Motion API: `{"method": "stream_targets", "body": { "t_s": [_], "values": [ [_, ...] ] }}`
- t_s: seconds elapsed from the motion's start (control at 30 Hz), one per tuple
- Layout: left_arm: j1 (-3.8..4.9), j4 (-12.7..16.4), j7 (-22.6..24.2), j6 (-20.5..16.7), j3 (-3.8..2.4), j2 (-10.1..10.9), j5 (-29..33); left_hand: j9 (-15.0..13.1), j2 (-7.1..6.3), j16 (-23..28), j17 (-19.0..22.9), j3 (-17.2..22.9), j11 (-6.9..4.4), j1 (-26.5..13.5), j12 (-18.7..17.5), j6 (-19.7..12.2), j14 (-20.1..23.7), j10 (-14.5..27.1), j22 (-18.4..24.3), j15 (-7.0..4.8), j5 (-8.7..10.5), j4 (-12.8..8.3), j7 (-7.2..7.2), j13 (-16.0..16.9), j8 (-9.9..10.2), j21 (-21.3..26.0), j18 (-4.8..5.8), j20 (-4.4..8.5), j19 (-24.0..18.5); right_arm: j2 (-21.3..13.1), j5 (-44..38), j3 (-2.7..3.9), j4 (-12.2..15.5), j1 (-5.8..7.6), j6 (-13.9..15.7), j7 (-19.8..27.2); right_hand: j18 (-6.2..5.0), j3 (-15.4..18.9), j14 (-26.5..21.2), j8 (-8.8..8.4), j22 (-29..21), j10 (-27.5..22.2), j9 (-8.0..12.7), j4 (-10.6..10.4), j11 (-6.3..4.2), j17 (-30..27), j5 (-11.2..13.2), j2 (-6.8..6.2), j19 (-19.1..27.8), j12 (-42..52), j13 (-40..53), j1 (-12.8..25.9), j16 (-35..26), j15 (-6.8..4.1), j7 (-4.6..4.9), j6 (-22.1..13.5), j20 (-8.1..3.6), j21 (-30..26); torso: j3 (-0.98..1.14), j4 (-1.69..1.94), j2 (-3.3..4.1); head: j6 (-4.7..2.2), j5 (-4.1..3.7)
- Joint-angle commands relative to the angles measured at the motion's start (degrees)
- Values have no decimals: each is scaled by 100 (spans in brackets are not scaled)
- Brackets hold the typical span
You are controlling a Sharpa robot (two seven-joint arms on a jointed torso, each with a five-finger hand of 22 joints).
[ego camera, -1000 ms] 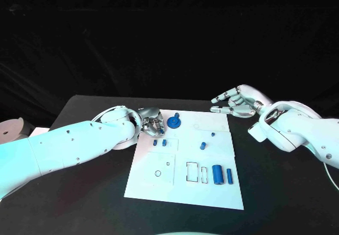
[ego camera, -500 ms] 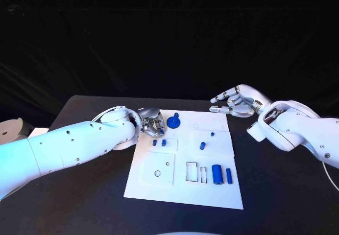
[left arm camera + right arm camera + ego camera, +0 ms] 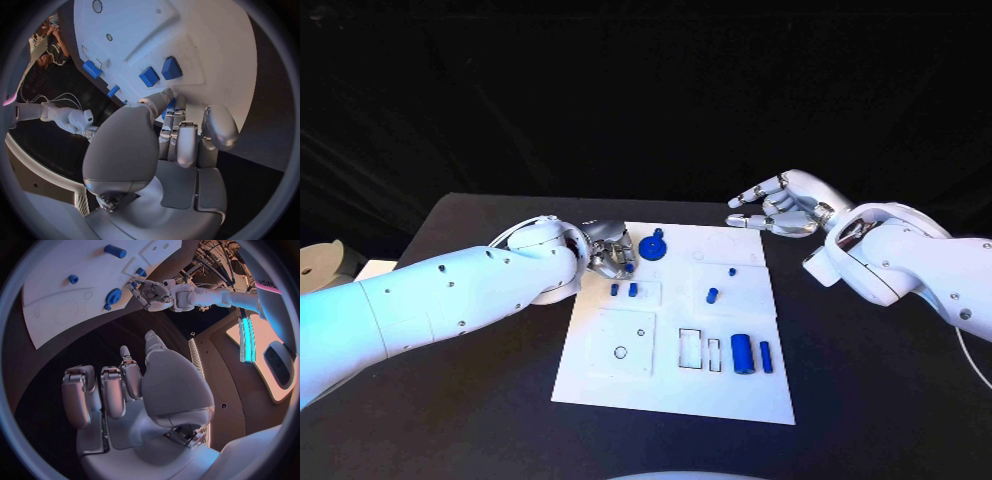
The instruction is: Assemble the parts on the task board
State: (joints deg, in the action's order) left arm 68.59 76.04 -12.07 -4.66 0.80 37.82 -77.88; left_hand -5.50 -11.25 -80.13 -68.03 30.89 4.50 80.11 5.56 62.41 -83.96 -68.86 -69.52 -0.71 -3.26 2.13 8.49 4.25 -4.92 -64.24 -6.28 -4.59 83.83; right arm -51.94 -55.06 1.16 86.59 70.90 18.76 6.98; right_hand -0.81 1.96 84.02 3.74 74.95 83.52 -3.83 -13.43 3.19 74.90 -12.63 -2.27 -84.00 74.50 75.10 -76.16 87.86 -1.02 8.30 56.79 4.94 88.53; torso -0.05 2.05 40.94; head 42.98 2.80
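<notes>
Black worktop carrying the white task board, which lies at its middle between the two arms. Left hand rests at the board's far left corner, fingers curled inward beside a round blue gear with a small gear beside it; whether they touch or pinch that part cannot be told, since the left wrist view shows the curled fingers over the board edge with blue only glimpsed behind them. Right hand hovers off the board's far right corner, released, fingers apart and holding nothing; the right wrist view shows its fingers over bare worktop. On the board: two long blue cylinders lying side by side near the right edge, beside outlined rectangular recesses; a pair of small blue blocks near the left hand; a small blue peg at mid-board.
</notes>
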Motion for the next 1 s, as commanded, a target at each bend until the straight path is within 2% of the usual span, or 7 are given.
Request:
{"method": "stream_targets", "body": {
  "t_s": [0.03, 0.27, 0.6, 0.77, 0.87, 1.0],
  "values": [
    [-16, -16, -40, 262, 14, -25, 27, 10, 1, 0, 16, -43, 20, -52, -48, -41, -197, 66, 28, 30, 21, -4, 2, -27, 30, 40, 81, -35, 13, 4, -27, 0, 5, -3, -33, 33, -1, 7, 494, 33, 1174, -39, -9, 18, 4, 1046, -30, 41, -411, -37, 554, -13, -28, 7, -11, 41, 23, -35, 1, 4, -1, 10, 4],
    [-19, -18, 75, 137, 18, -36, 27, 3, 53, -3, 26, -46, -10, -33, 17, 49, -194, -59, -30, 15, 19, -24, -14, 7, 1, -27, 90, -39, 33, 9, -28, 0, -8, -3, -51, 29, -1, 7, 494, 33, 1174, -39, -9, 18, 4, 1046, -30, 41, -411, -37, 554, -13, -28, 7, -11, 41, 23, -35, -1, 4, -4, 20, 1],
    [-21, -23, 80, 107, 19, -29, 27, 7, 46, 3, 46, -61, -11, -44, 21, 55, -190, -71, -51, 10, 20, -28, -8, 10, 7, -50, 94, -36, 40, 9, -28, 0, -16, -4, -64, 22, -1, 7, 494, 33, 1174, -39, -9, 18, 4, 1046, -30, 41, -411, -37, 554, -13, -28, 7, -11, 41, 23, -35, -1, 5, -4, 6, 13],
    [-22, -32, 27, 168, 19, -25, 27, 92, -2, 11, 79, -87, 37, -84, -49, -212, -182, 40, -48, 47, 21, -29, 51, -15, 142, -35, 96, -53, 37, 8, -28, 0, -17, -4, -66, 19, -1, 7, 494, 33, 1174, -39, -9, 18, 4, 1046, -30, 41, -411, -37, 554, -13, -28, 7, -11, 41, 23, -35, -1, 1, -5, 3, 18],
    [-22, -34, 2, 228, 19, -21, 27, 174, -66, 31, 136, -129, 134, -120, -132, -497, -167, 175, 24, 116, 23, -25, 170, -42, 154, 67, 87, -98, 12, 8, -28, 0, -20, -4, -72, 14, -1, 7, 494, 33, 1174, -39, -9, 18, 4, 1046, -30, 41, -411, -37, 554, -13, -28, 7, -11, 41, 23, -35, -3, 0, -4, -4, 14],
    [-22, -34, -26, 237, 19, -13, 27, 194, -102, 38, 172, -197, 181, -116, -177, -737, -158, 273, 80, 156, 22, -35, 212, -49, 153, 146, 72, -139, -2, 6, -28, 0, -29, -5, -70, 12, -1, 7, 494, 33, 1174, -39, -9, 18, 4, 1046, -30, 41, -411, -37, 554, -13, -28, 7, -11, 41, 23, -35, -3, 3, -4, 4, 13]
  ]
}}
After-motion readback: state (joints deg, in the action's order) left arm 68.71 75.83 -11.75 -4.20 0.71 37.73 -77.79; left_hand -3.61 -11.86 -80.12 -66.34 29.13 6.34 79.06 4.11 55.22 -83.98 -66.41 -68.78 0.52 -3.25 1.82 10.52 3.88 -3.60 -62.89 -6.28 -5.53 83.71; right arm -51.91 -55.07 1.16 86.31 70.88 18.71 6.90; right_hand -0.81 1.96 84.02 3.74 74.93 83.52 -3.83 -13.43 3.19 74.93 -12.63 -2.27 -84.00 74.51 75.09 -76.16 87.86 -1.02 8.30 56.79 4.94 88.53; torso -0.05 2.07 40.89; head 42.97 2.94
